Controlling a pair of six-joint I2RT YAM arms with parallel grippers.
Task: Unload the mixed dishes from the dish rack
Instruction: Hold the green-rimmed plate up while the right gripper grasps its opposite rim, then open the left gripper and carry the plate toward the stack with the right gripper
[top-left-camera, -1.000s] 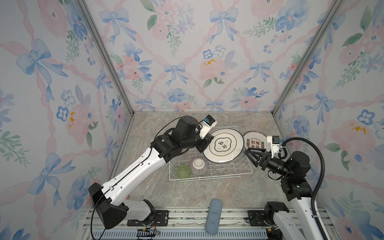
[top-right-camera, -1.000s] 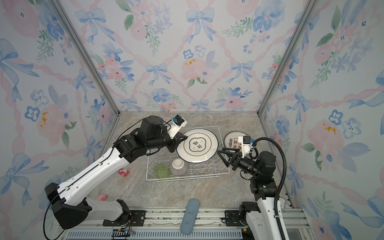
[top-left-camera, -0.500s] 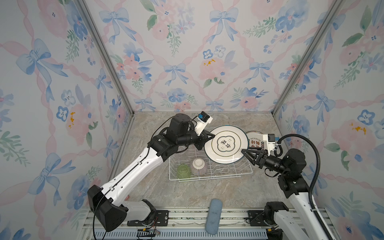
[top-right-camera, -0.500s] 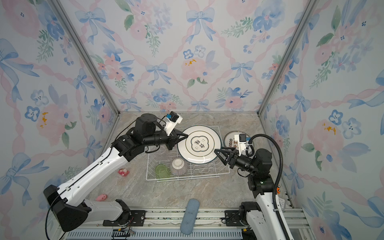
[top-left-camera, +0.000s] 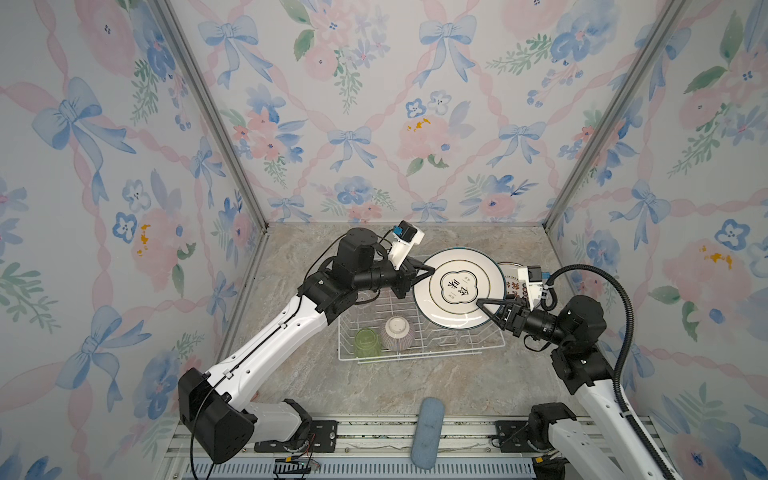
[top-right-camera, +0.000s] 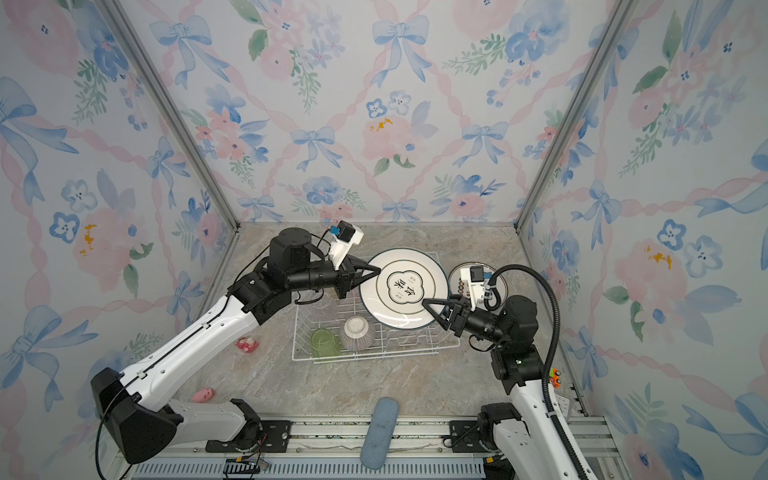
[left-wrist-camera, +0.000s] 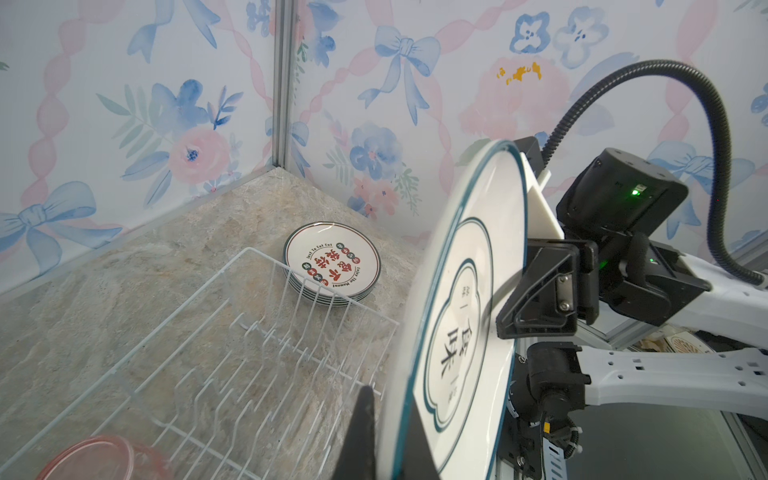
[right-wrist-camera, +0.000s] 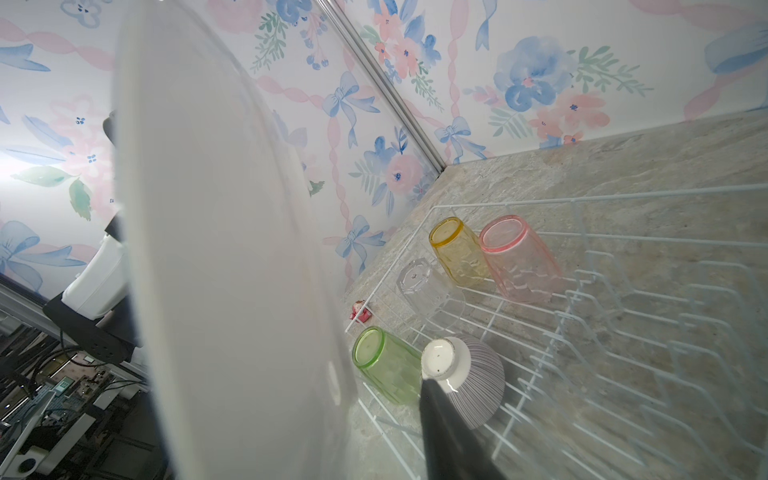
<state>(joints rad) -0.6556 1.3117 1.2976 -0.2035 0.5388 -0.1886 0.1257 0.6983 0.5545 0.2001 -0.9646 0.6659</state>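
Marble tabletop (top-left-camera: 395, 382): dish rack (top-left-camera: 451, 337), plate stack (left-wrist-camera: 332, 259).

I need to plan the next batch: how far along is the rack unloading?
Done: a stack of plates sits on the table beside the dish rack. In hand: the left tool grips a large plate above the rack, and the right tool straddles its opposite rim, not yet clamped. Left in the rack: green tumbler, striped bowl, clear tumbler, yellow tumbler, pink tumbler.
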